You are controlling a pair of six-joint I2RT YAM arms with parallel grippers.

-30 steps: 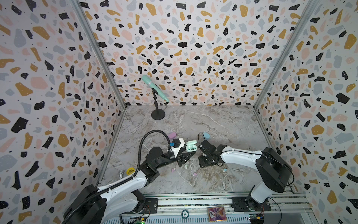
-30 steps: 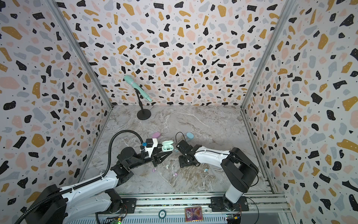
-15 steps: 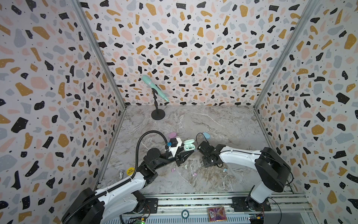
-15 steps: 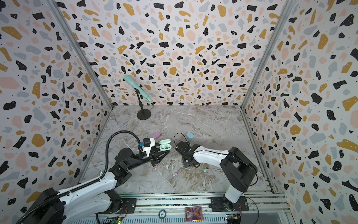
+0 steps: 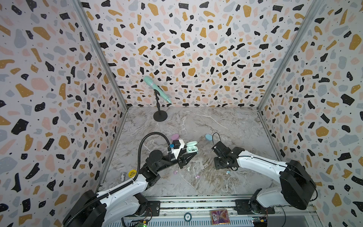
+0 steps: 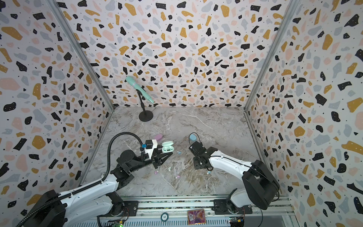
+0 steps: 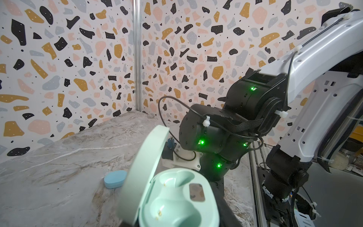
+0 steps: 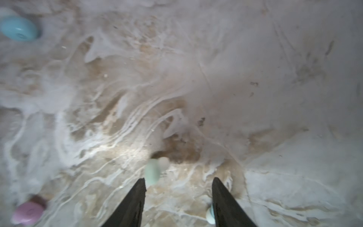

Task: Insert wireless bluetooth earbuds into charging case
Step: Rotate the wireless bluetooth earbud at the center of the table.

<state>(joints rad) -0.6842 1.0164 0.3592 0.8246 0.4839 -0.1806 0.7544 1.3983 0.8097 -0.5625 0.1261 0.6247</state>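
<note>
**Mint bud off my right fingertip**

A blurred mint earbud (image 8: 152,173) lies on the marble tabletop (image 8: 275,98) just off the tip of one of my right fingers (image 8: 135,198); a second mint earbud (image 8: 209,215) shows at the other finger's inner edge. My right gripper (image 8: 178,179) is spread, pinching nothing. Bare marble fills the frame's right half; a blue earbud (image 8: 18,28) sits upper left, a pink earbud (image 8: 27,213) lower left. My left gripper (image 6: 167,155) is clamped on the open mint charging case (image 7: 176,196), lid raised.
</note>
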